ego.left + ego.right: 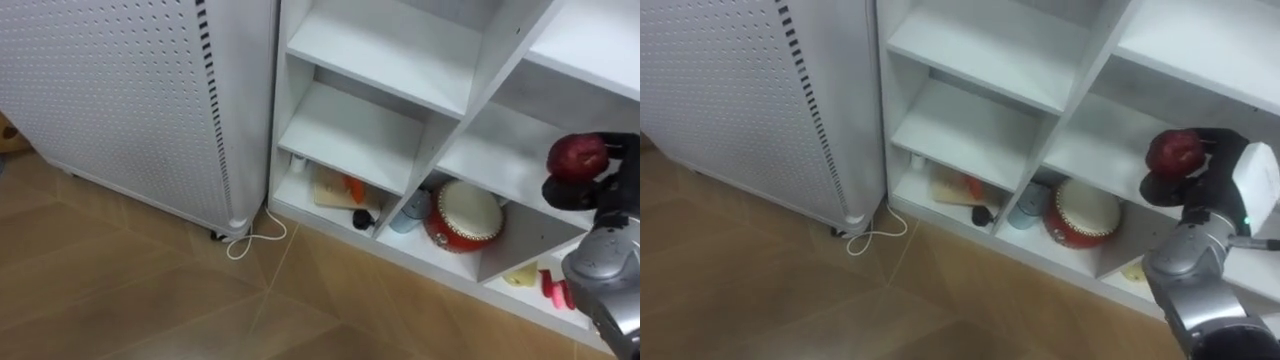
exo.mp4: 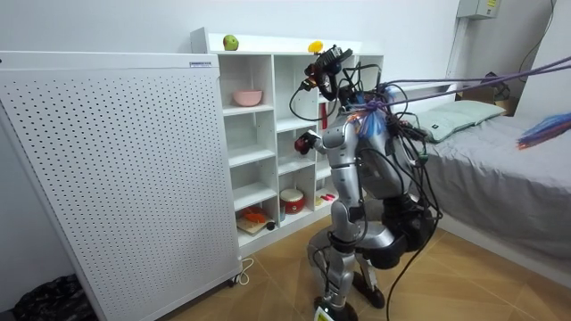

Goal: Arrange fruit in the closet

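The robot stands upright on a wooden floor (image 1: 150, 300), close in front of a white open-fronted shelving unit (image 1: 350, 130), with a white perforated panel (image 1: 110, 90) just beside the unit on the robot's left.

Right arm: it enters from the lower right of the eye views, the silver forearm angled up toward the shelves. The right hand (image 1: 585, 190) is raised before an open compartment, one tier above the compartment that holds a round red and cream drum-shaped container (image 1: 465, 215). Its dark fingers are curled round the lower part and back of a dark red apple (image 1: 577, 156).

The apple is round and glossy, deep red with a slightly paler patch on its upper side, and sits on top of the hand. Whether it touches the shelf board cannot be told.

Room view: a green apple (image 2: 231, 42) and a small yellow fruit (image 2: 314, 46) lie well apart on the top of the unit. A pink bowl (image 2: 248, 97) stands in an upper compartment.
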You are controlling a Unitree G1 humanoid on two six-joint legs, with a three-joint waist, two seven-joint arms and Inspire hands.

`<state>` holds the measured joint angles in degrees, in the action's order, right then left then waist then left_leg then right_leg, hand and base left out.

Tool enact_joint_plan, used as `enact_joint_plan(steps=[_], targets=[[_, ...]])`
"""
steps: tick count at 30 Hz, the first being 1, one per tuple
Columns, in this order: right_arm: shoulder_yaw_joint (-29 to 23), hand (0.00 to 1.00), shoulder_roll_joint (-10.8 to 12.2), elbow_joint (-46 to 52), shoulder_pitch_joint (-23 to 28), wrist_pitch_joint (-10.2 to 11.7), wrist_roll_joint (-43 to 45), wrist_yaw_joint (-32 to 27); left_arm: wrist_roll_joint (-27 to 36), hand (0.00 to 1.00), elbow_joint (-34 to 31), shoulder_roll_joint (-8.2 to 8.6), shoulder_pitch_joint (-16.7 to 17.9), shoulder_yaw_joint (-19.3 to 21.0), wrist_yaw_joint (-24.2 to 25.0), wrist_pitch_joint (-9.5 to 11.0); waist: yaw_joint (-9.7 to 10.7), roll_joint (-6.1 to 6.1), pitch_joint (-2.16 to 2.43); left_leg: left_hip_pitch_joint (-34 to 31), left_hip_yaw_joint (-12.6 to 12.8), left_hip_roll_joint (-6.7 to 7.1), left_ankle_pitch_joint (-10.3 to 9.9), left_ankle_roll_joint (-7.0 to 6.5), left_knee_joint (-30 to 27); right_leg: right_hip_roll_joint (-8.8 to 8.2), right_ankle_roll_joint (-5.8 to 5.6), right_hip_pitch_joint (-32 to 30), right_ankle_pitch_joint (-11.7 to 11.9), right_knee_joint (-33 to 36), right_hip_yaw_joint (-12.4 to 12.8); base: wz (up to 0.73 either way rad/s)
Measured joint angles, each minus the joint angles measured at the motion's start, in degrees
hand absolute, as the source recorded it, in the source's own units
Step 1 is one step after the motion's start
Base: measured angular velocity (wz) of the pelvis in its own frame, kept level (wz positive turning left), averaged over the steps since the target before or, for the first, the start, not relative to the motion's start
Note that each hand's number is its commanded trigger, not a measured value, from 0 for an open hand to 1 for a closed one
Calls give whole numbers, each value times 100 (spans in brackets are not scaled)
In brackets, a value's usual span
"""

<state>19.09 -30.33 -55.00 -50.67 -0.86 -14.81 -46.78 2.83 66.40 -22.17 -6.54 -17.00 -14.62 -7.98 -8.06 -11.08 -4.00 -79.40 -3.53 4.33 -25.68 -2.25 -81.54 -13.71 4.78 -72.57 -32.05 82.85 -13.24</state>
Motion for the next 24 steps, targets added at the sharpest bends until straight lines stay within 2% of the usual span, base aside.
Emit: enact_joint_plan(steps=[1,9,20,24], targets=[[1,0,-20,-53,0,-1,-105,-77,2,0,-3,0,10,0,-3,-19,-4,-7,-2,0,0,-4,-4,-8,-11,6,-9,5,4,2,0,-4],[413,0,-155,-208,-6,-50,-1024,-290,3,0,-243,-110,186,4,-155,-119,-22,-153,-3,-1,-7,35,-13,-22,-24,-8,-71,17,-25,24,9,3],[467,0,-222,-266,-7,-58,-1840,-305,9,0,-410,-162,278,4,-277,-181,-36,-204,-4,-9,-59,43,-60,-68,-169,-25,-103,99,-50,80,-62,0],[515,0,-306,-277,-6,-130,-2163,-308,10,0,-469,-196,286,15,-365,-184,-94,-205,-3,-8,-78,41,-81,-88,-216,-24,-116,125,-55,85,-84,0]])
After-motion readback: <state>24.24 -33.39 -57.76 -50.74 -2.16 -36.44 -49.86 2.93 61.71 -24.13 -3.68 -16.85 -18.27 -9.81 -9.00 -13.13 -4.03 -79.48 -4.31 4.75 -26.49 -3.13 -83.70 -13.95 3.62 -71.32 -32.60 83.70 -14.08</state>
